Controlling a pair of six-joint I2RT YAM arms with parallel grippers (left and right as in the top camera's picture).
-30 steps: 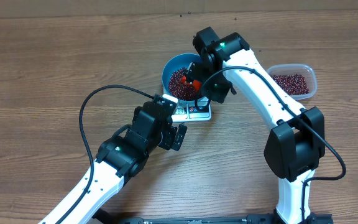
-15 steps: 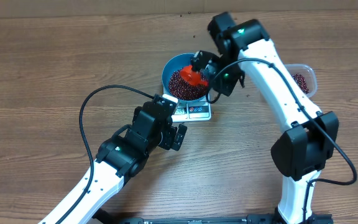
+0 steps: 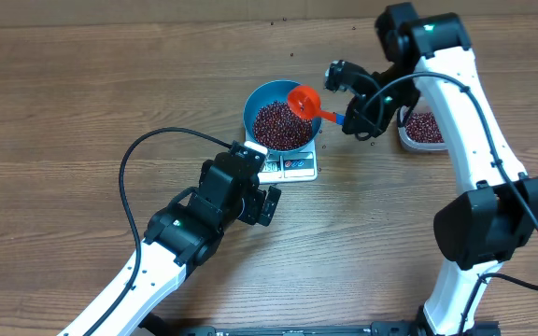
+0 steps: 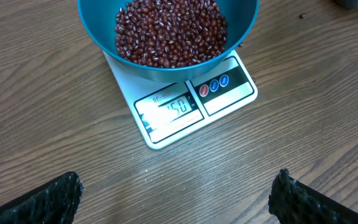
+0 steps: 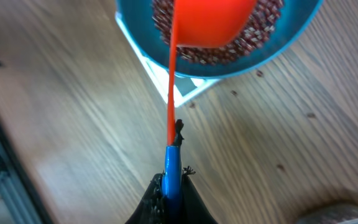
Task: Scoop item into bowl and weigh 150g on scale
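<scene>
A: How far along?
B: Beans (image 4: 169, 31) sit in the blue bowl (image 4: 242, 22) on the scale (image 4: 229, 93); the display (image 4: 169, 109) looks on target. Basically done.
A: Fingers?
B: Right fingers (image 5: 191, 208) clamped on the empty red scoop (image 3: 304, 101) over the rim; left fingers (image 4: 48, 199) spread, holding nothing.

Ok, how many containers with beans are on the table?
2: the blue bowl on the scale mid-table, and the clear container to its right, partly hidden behind the right arm.

Blue bowl (image 3: 249, 103), maroon beans (image 3: 278, 127), white scale (image 3: 299, 169), red scoop (image 3: 304, 101).
</scene>
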